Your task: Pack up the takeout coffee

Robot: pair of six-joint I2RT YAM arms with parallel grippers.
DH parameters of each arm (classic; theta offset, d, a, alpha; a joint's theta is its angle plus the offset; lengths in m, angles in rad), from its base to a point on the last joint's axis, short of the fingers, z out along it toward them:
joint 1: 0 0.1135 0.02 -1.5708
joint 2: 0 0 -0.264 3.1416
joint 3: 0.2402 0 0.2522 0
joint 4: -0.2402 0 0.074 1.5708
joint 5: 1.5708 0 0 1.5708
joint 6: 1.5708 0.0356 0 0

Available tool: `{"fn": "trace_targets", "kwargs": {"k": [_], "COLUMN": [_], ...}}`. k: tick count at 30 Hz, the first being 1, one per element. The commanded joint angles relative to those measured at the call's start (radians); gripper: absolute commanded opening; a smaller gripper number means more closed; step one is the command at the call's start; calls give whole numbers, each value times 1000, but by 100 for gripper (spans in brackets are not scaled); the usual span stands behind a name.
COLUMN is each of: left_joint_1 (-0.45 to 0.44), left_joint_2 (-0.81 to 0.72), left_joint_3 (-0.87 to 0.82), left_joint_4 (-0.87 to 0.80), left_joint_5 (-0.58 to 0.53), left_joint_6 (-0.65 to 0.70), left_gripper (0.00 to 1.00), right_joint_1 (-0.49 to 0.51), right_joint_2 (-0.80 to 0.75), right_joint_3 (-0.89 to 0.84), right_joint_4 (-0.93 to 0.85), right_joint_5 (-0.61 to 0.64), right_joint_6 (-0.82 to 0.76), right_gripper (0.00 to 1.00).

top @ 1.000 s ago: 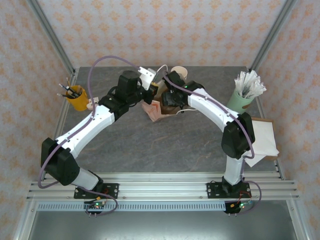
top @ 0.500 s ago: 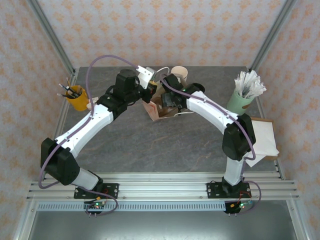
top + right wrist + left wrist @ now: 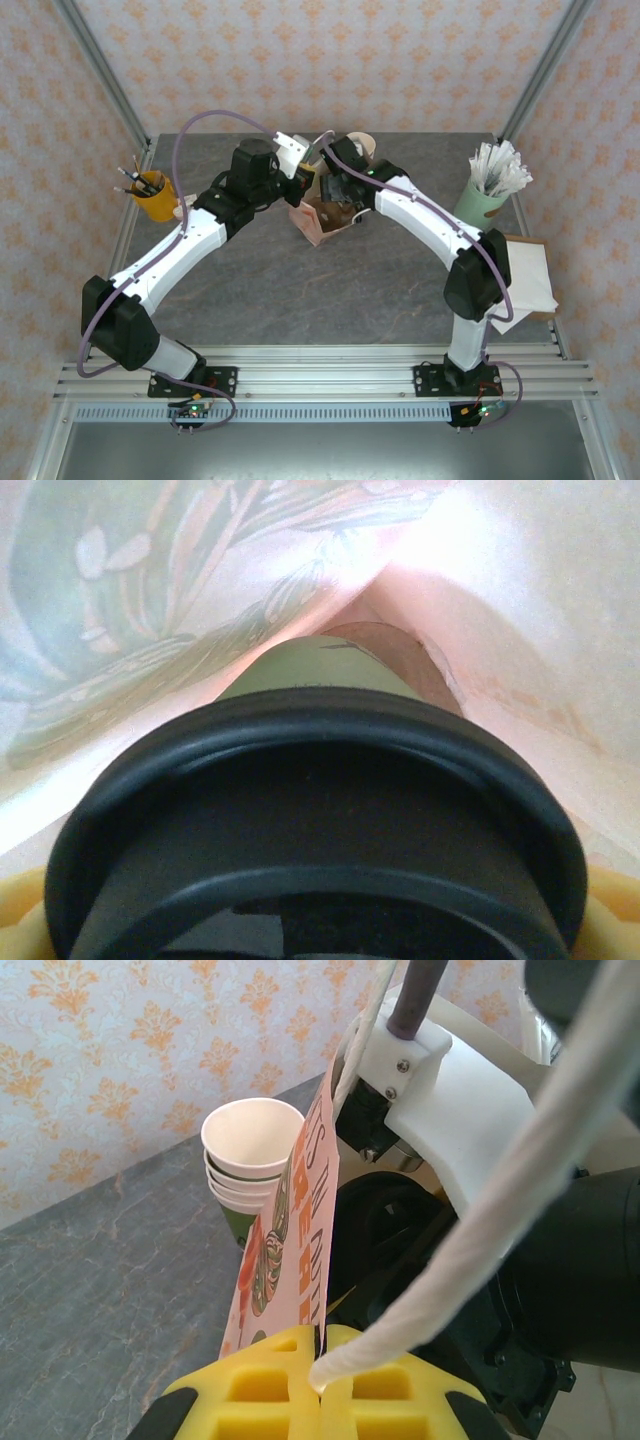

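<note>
The takeout coffee (image 3: 310, 670), a green cup under a black lid (image 3: 310, 810), sits low inside the pink printed paper bag (image 3: 318, 218). My right gripper (image 3: 320, 920) is shut on the coffee, with a yellow finger (image 3: 20, 915) at each side of the lid and the bag's walls (image 3: 500, 600) all around. In the top view the right gripper (image 3: 340, 198) reaches down into the bag's mouth. My left gripper (image 3: 325, 1338) is shut on the bag's top edge (image 3: 290, 1250) and its white cord handle (image 3: 480, 1220), holding that side up; from above the left gripper (image 3: 303, 180) is at the bag's left rim.
A stack of lidless cups (image 3: 360, 146) stands just behind the bag, also seen past the bag's edge as the cup stack (image 3: 250, 1150). A yellow pen cup (image 3: 152, 196) is at far left, a mint cup of white sticks (image 3: 490, 190) at far right, white paper (image 3: 525, 275) on the right edge.
The right gripper has shifted a little toward the back inside the bag, and the bag has shifted and changed shape with it. The left gripper has barely moved.
</note>
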Motion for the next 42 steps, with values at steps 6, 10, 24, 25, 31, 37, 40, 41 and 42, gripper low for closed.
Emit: {"fn": "trace_targets", "kwargs": {"k": [6, 10, 24, 25, 31, 37, 40, 41, 42], "left_joint_1": [4, 8, 56, 62, 113, 140, 140, 140, 140], "left_joint_2": [1, 6, 84, 90, 110, 118, 120, 118, 116], "left_joint_3": [-2, 1, 67, 75, 155, 166, 137, 122, 108], "left_joint_4": [12, 11, 44, 48, 13, 18, 43, 57, 64], "left_joint_5": [38, 36, 107, 110, 181, 288, 311, 314, 317], "left_joint_6": [-8, -15, -90, -104, -167, -224, -241, -247, -251], "left_gripper": [0, 0, 0, 0, 0, 0, 0, 0, 0], "right_joint_1": [-13, -24, -58, -61, -61, -53, -50, -50, -50], "right_joint_2": [97, 122, 330, 355, 359, 280, 274, 289, 311], "right_joint_3": [83, 99, 262, 289, 316, 237, 208, 215, 230], "right_joint_4": [-64, -71, -229, -265, -420, -532, -497, -485, -475], "right_joint_5": [27, 28, -49, -68, -169, -231, -236, -231, -227], "right_joint_6": [-12, -17, 5, -6, -9, 14, 18, 18, 16], "right_gripper": [29, 29, 29, 29, 29, 29, 29, 29, 29]}}
